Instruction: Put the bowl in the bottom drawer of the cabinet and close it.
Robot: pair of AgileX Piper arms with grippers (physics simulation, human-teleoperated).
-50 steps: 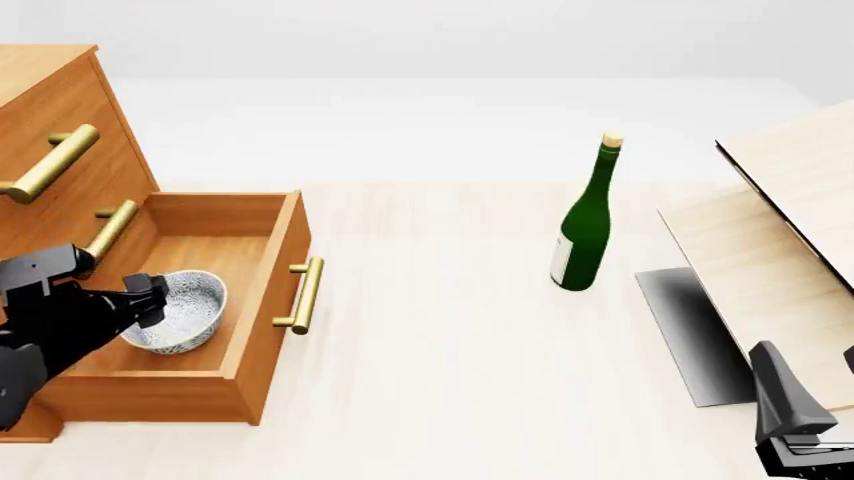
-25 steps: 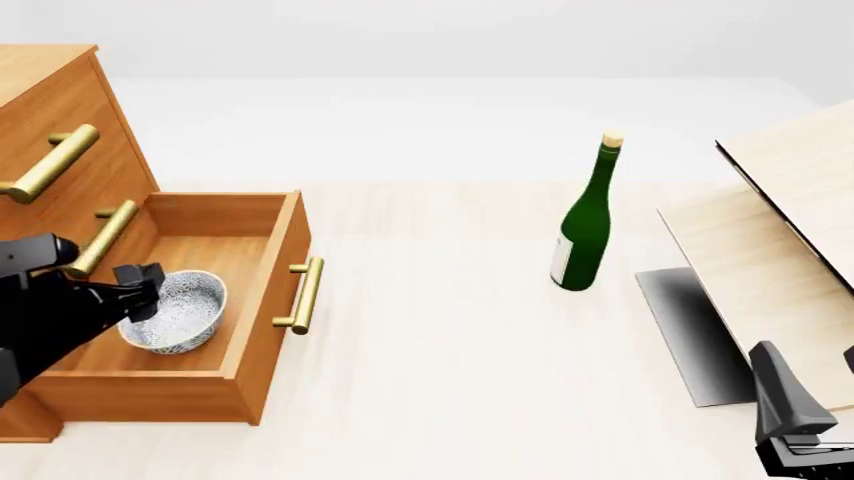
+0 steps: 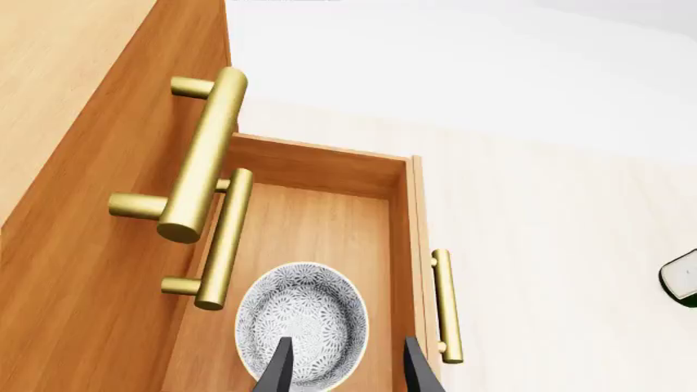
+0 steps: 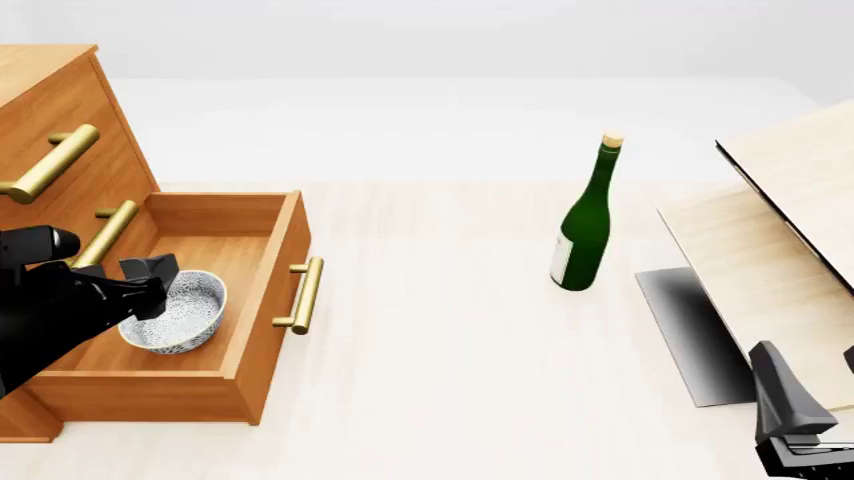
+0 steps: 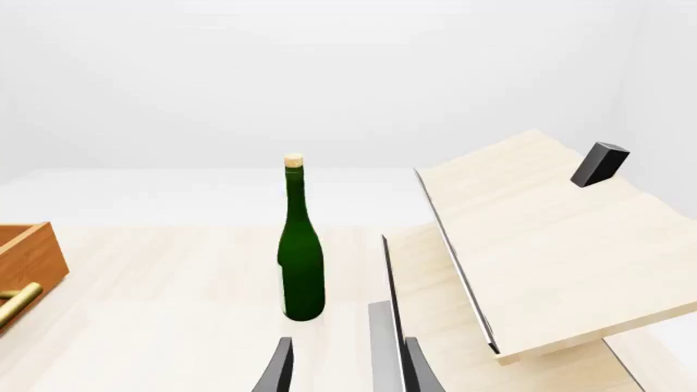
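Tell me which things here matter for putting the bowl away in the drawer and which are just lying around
Part of the job:
bowl, already inside the drawer
bottom drawer, open
cabinet
left gripper, open above the bowl

Just lying about:
green wine bottle, standing upright
pale wood boards
right gripper, idle

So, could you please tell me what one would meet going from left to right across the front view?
Left gripper → bowl → bottom drawer's handle → green bottle → pale boards.
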